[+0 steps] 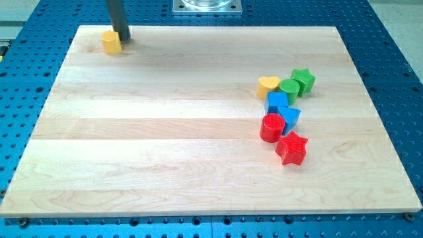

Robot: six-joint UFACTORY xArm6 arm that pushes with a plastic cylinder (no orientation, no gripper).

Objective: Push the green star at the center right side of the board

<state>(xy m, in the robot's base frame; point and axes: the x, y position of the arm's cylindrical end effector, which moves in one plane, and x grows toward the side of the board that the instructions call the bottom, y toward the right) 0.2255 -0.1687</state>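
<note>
The green star (304, 80) sits at the view's right, at the upper end of a cluster of blocks. Touching it on its left is a green round block (289, 89), then a yellow heart (268, 86). Below them lie a blue cube (277, 102), a blue triangular block (289, 118), a red cylinder (271, 127) and a red star (291, 147). My tip (121, 38) is far away at the view's top left, touching the right side of a yellow block (112, 42).
The wooden board (165, 132) lies on a blue perforated table (396, 66). A metal base plate (207, 6) stands past the board's top edge at the middle.
</note>
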